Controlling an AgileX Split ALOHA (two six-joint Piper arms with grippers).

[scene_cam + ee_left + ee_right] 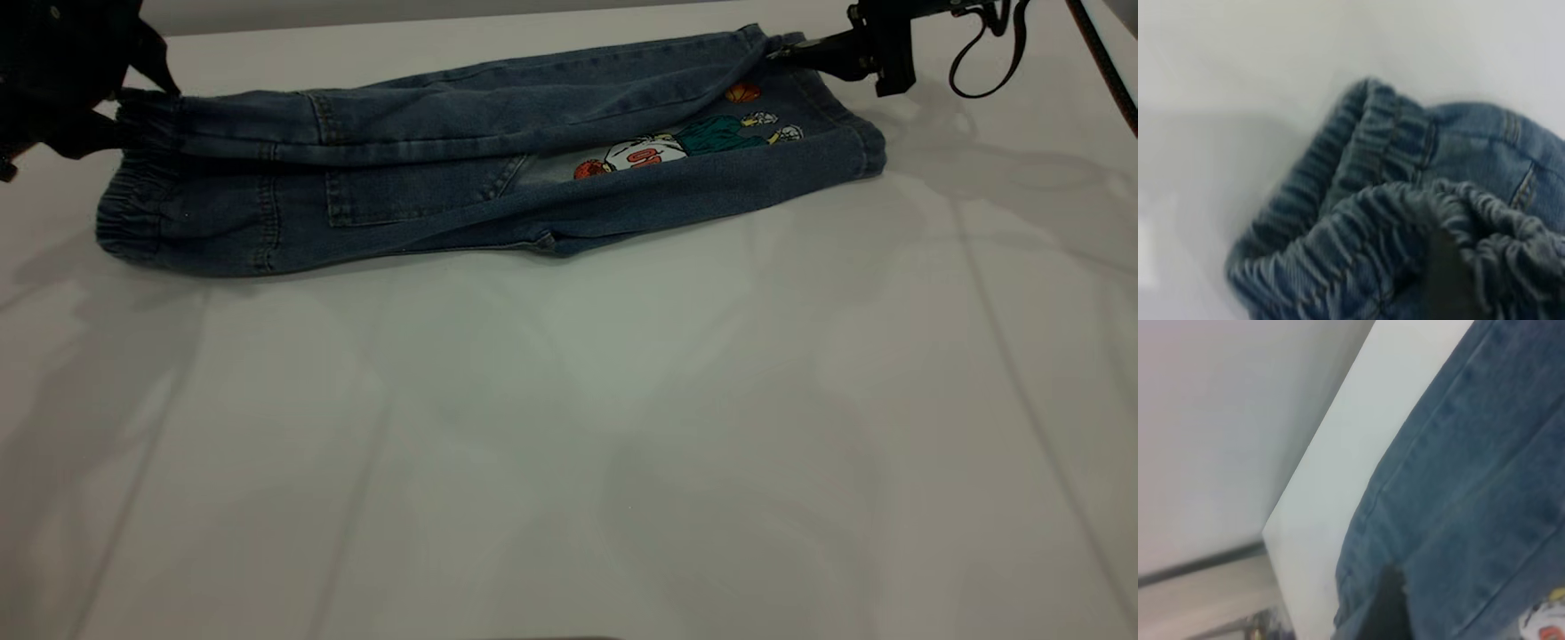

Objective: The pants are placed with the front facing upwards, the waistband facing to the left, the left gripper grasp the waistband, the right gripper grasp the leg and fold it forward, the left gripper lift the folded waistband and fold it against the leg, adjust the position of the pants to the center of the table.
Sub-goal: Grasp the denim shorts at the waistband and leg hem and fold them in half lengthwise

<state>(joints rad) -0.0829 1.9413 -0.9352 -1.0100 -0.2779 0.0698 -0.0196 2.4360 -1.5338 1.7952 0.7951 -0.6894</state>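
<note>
The white desk [569, 444] is bare up close. Farther back lie the pants [462, 169], folded long, cartoon print showing. The left claw [133, 111] opens at the waistband [133, 204]. The right claw [791, 51] opens at the leg end. Both claws are mostly cut off.

A black looped cable [987, 53] hangs above the far right corner.

Dim, even lighting was recorded. Soft, overlapping shadows were cast across the table [569, 427] toward its near edge. No glare was noted. Both wrist views were blurred, the pants [1418, 220] rendered soft.
</note>
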